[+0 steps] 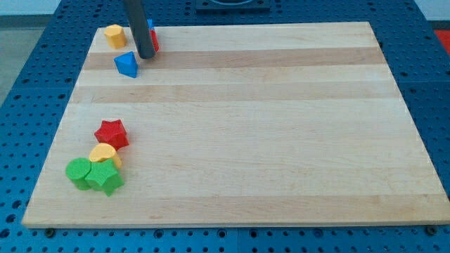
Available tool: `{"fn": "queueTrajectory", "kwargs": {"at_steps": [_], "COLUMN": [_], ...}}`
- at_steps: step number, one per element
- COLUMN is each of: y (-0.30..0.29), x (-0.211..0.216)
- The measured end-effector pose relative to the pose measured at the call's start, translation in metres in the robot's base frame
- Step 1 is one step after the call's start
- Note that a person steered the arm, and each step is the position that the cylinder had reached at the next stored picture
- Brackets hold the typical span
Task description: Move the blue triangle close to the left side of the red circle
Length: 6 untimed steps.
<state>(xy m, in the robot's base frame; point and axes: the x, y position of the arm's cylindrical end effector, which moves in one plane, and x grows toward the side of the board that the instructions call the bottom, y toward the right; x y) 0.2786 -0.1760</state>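
Observation:
The blue triangle [126, 64] lies near the board's top left corner. My tip [146, 55] stands just to its upper right, almost touching it. The rod hides most of the red circle [154, 39], of which only a red edge shows to the rod's right, with a bit of another blue block [150, 24] above it. The blue triangle is below and to the left of the red circle.
A yellow hexagon block [114, 35] sits at the top left corner of the wooden board [281, 126]. At the lower left lie a red star [111, 133], a yellow block [104, 154], a green circle [78, 171] and a green star [105, 178].

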Motion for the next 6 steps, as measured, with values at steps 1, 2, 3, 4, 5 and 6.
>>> {"fn": "queueTrajectory", "kwargs": {"at_steps": [1,2,3,4,5,6], "y": [0.000,0.000,0.000,0.000,-0.008,-0.016], "x": [0.008,0.026,0.045,0.067,0.083,0.082]}}
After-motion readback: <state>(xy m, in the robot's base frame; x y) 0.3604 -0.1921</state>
